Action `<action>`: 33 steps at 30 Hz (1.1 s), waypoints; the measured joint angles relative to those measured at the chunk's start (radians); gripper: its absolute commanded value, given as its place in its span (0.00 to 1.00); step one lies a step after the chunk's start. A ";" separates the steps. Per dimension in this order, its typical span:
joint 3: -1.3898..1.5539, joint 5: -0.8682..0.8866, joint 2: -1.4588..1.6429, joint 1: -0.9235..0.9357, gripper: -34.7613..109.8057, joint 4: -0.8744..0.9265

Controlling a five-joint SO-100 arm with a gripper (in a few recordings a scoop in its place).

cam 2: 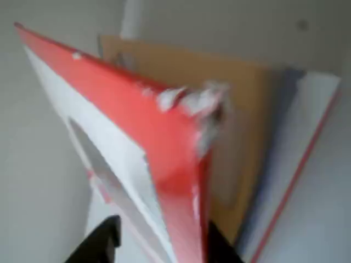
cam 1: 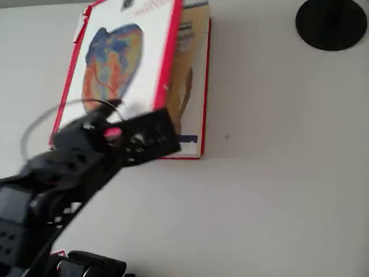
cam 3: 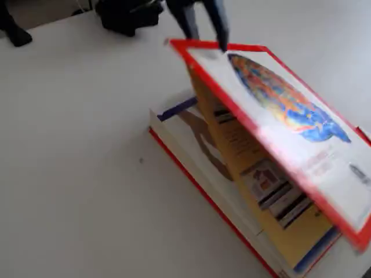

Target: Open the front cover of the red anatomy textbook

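At the corner of the front cover [cam 3: 278, 110], my fingers [cam 3: 219, 23] are open around its red edge, one under it holding it raised above the red anatomy textbook [cam 3: 197, 150].

Overhead downward; wrist close; fixed oblique

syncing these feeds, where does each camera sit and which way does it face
Overhead view: above the table, looking down on the red anatomy textbook; dark arm and pincer show.
Wrist view: on the arm, facing the front cover corner; finger tips show.
Fixed view: beside the table, facing the arm; fingers show.
Shared: the half-lifted cover.
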 measured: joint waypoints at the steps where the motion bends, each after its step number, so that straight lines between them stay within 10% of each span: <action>1: -0.041 0.000 0.002 -0.018 0.38 0.031; 19: -0.922 0.092 -0.330 -0.449 0.40 0.350; 33: -1.017 0.140 -0.460 -0.698 0.41 0.408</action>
